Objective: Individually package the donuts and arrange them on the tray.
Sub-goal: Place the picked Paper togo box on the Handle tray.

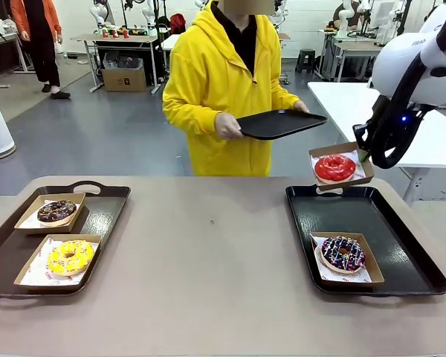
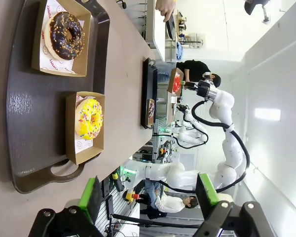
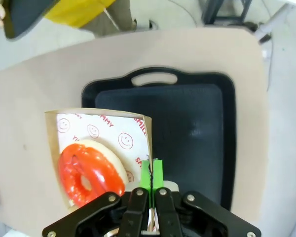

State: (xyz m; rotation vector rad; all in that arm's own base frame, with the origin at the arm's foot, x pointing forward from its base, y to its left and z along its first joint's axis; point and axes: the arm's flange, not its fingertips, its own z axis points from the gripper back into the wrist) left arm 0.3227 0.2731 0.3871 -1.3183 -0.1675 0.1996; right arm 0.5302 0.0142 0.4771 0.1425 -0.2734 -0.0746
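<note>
Sitting in a paper-lined box (image 1: pixel 340 165), the red donut (image 1: pixel 334 167) hangs above the right tray's (image 1: pixel 372 216) far edge — the right gripper (image 3: pixel 151 173) is clamped on the box's rim. The left gripper (image 2: pixel 150 197) stands wide apart off to the side of the left tray (image 2: pixel 24 143).

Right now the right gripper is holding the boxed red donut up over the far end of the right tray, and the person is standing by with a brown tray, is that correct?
Not quite: the person's tray is black, not brown, as the front view shows. The rest holds: the right gripper is shut on the box with the red donut, held up over the far end of the right tray.
</note>
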